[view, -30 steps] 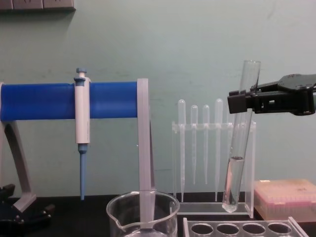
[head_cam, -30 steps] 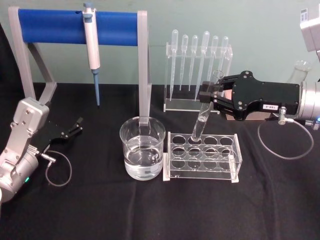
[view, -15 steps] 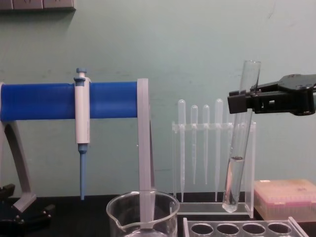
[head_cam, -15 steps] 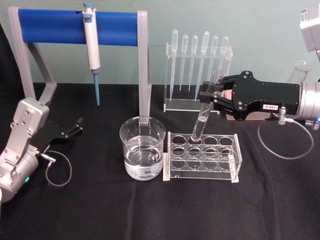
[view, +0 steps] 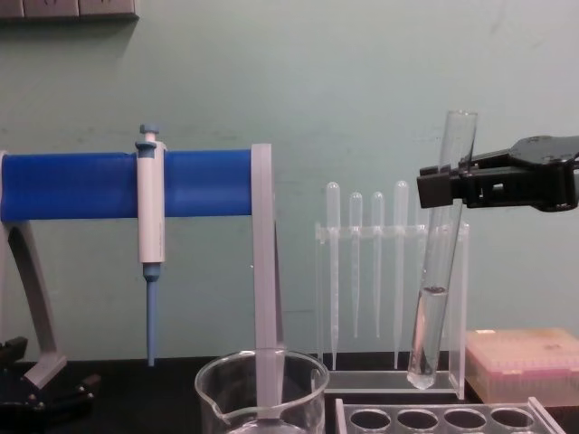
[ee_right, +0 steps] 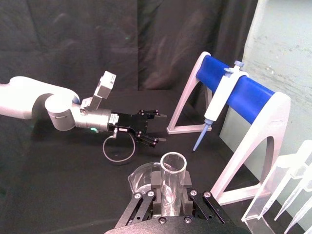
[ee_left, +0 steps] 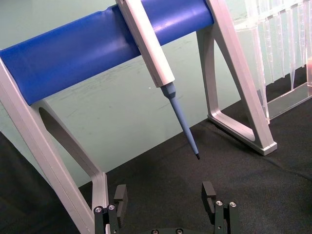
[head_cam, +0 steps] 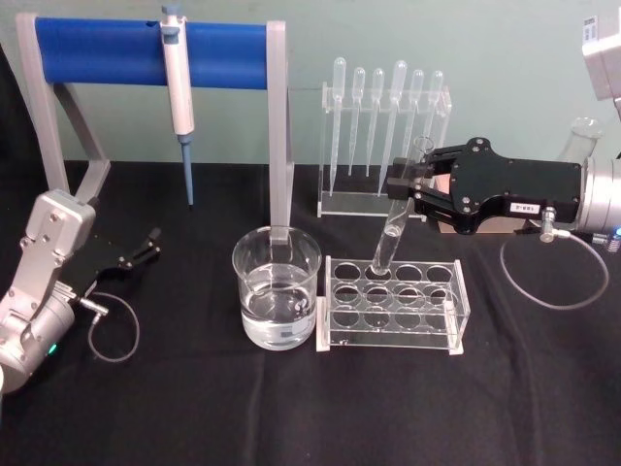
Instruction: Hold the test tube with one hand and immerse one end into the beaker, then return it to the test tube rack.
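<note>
Head view, low centre: beaker [head_cam: 277, 291], rack [head_cam: 393, 306] touching its right side. Left gripper [head_cam: 146, 245] is parked at left, fingers apart. The chest view adds that the test tube [view: 439, 262] hangs just above the rack with liquid inside, rim tilted up-right. Right gripper [head_cam: 408, 184] reaches in level from the right, clamped near the rim.

There is one beaker [head_cam: 277, 291]. Just right of it are one tube [head_cam: 391, 238] and one rack [head_cam: 388, 340] with eight holes, in two rows of four. Behind the beaker to the right hang six pipettes [head_cam: 399, 107]. Behind it to the left is one pipettor [head_cam: 178, 87] on one blue stand [head_cam: 97, 50]. One pink box [view: 525, 362] sits well right of the beaker. There are two grippers: the left gripper [head_cam: 150, 245] left of the beaker and the right gripper [head_cam: 400, 189] right of it.
</note>
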Controlling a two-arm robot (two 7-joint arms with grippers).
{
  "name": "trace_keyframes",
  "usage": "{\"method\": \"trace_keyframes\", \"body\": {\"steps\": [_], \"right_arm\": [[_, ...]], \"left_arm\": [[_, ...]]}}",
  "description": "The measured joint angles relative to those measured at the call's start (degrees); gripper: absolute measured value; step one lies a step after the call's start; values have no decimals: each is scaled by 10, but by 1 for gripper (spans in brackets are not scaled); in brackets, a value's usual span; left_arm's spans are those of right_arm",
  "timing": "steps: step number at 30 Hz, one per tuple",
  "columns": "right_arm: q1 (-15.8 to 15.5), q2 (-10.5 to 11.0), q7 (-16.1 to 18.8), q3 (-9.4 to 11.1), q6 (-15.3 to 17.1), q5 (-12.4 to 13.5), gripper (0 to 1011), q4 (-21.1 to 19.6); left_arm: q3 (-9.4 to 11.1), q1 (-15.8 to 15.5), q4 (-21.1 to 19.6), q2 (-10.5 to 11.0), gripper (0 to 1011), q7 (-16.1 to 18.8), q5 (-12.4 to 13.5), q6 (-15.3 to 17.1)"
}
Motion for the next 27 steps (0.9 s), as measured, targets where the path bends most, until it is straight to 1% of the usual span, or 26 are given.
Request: {"method": "trace_keyframes", "body": {"steps": [27], "right_arm": [[0,0,0,0,0,0,226,0]], "left_arm": [[0,0,0,0,1000,0,0,0]]}}
